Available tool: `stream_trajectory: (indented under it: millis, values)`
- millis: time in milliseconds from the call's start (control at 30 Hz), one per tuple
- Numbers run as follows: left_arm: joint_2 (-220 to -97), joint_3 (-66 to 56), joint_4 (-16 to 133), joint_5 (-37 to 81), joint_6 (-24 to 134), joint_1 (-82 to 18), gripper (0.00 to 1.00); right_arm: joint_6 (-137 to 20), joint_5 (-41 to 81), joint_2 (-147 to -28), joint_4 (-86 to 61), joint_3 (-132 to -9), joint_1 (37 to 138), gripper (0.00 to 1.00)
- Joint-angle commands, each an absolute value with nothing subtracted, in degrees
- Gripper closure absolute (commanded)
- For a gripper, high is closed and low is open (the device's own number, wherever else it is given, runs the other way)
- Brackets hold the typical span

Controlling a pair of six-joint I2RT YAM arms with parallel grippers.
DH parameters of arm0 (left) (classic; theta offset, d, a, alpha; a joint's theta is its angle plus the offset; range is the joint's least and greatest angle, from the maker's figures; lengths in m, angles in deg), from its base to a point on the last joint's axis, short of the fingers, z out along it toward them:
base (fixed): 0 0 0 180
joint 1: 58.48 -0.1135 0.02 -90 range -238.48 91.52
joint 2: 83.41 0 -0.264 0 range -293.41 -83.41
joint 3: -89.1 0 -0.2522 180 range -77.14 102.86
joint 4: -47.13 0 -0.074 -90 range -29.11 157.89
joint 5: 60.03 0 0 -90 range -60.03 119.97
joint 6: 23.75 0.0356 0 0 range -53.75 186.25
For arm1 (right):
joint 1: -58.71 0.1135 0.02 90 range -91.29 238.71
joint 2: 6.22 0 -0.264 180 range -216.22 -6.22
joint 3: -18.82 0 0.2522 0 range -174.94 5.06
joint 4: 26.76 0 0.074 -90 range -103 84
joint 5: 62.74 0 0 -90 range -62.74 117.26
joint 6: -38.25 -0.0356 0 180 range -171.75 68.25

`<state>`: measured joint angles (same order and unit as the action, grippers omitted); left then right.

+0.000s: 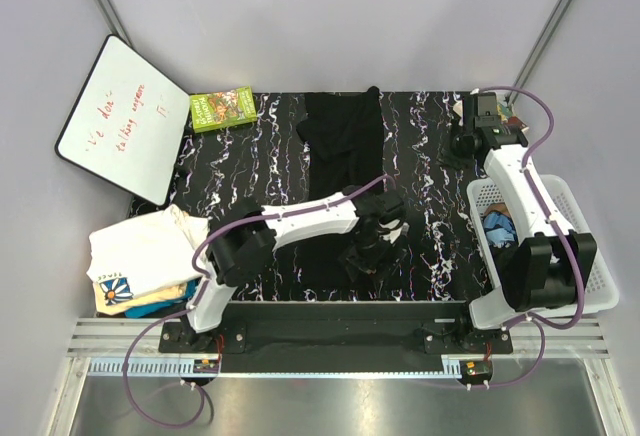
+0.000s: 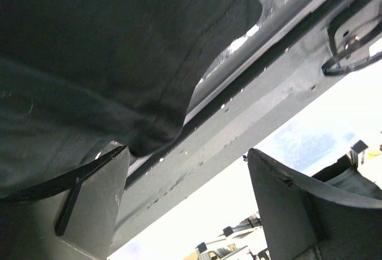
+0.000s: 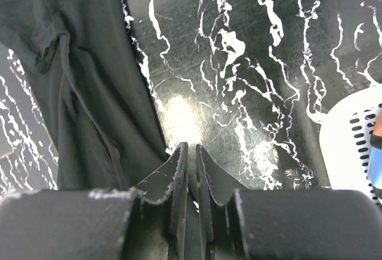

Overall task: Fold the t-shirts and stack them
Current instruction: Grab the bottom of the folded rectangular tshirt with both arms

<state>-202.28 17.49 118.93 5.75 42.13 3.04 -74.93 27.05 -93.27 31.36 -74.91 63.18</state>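
Note:
A plain black t-shirt lies spread lengthwise down the middle of the black marbled table. My left gripper is over its near end, by the table's front edge. In the left wrist view it is open, and a fold of the black shirt bulges against the left fingertip, not clamped. My right gripper is at the far right of the table, shut and empty, with the shirt's edge just to its left. Folded tees are stacked at the left, the top one white with a blue-and-yellow print.
A white slatted basket at the right holds a blue tee; its rim shows in the right wrist view. A whiteboard and a green box lie at the far left. A metal rail runs along the front edge.

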Motion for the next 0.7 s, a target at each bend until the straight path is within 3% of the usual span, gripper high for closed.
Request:
stream_trajectory:
  millis: [0, 100, 200, 233, 267, 667]
  values:
    - [-204.34, 20.86, 118.11, 9.13, 40.06, 3.31, 0.20, -73.81, 25.24, -90.51, 30.16, -73.69, 62.67, 0.82]
    - [-204.96, 21.12, 118.72, 12.82, 40.32, 3.31, 0.31, -73.72, 24.54, -90.16, 30.25, -73.69, 62.67, 0.82]
    - [-204.97, 20.86, 119.51, 16.42, 40.50, 3.22, 0.64, -73.64, 23.75, -89.98, 30.16, -73.78, 62.58, 0.82]
    - [-204.79, 20.86, 120.04, 17.31, 40.50, 3.22, 0.89, -73.55, 23.48, -90.07, 30.24, -73.87, 62.58, 0.82]
    - [-204.79, 20.95, 120.39, 17.93, 40.59, 3.22, 0.99, -73.64, 23.13, -90.16, 30.25, -73.78, 62.67, 0.82]
    - [-189.43, 16.83, 126.19, 28.56, 36.37, 1.12, 1.00, -76.09, 14.88, -87.52, 31.12, -65.44, 62.58, 0.81]
